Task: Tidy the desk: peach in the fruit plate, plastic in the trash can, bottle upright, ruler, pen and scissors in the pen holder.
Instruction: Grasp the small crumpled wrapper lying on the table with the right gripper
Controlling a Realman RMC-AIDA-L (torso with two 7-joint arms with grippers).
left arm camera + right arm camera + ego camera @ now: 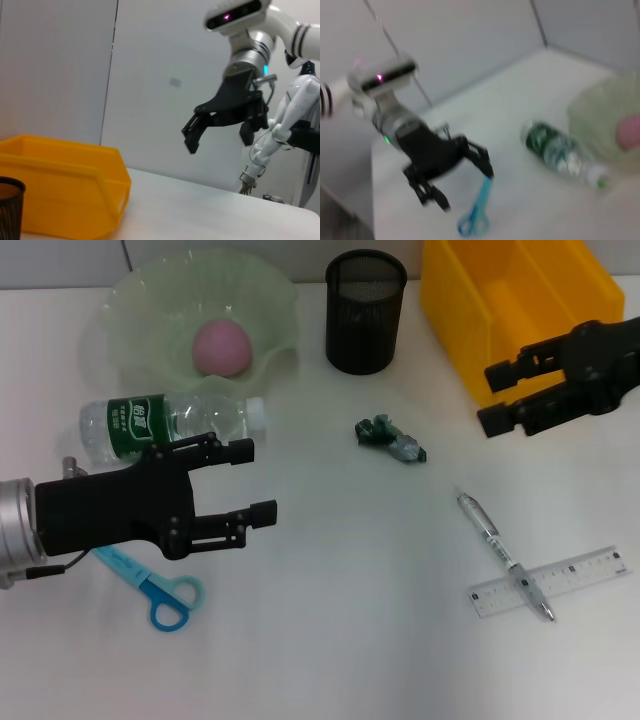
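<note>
The pink peach (221, 347) lies in the pale green fruit plate (130, 310) at the back left. A clear bottle (170, 423) with a green label lies on its side in front of the plate. My left gripper (250, 481) is open and empty, hovering just in front of the bottle. Blue scissors (155, 588) lie under the left arm. Crumpled green plastic (392, 438) lies mid-table. A pen (503, 553) lies across a clear ruler (550, 581) at the front right. My right gripper (493, 396) is open, above the yellow bin's front edge.
The black mesh pen holder (365, 310) stands at the back centre. A yellow bin (520, 300) sits at the back right. In the right wrist view the bottle (560, 152), scissors (477, 210) and plate (607, 125) show.
</note>
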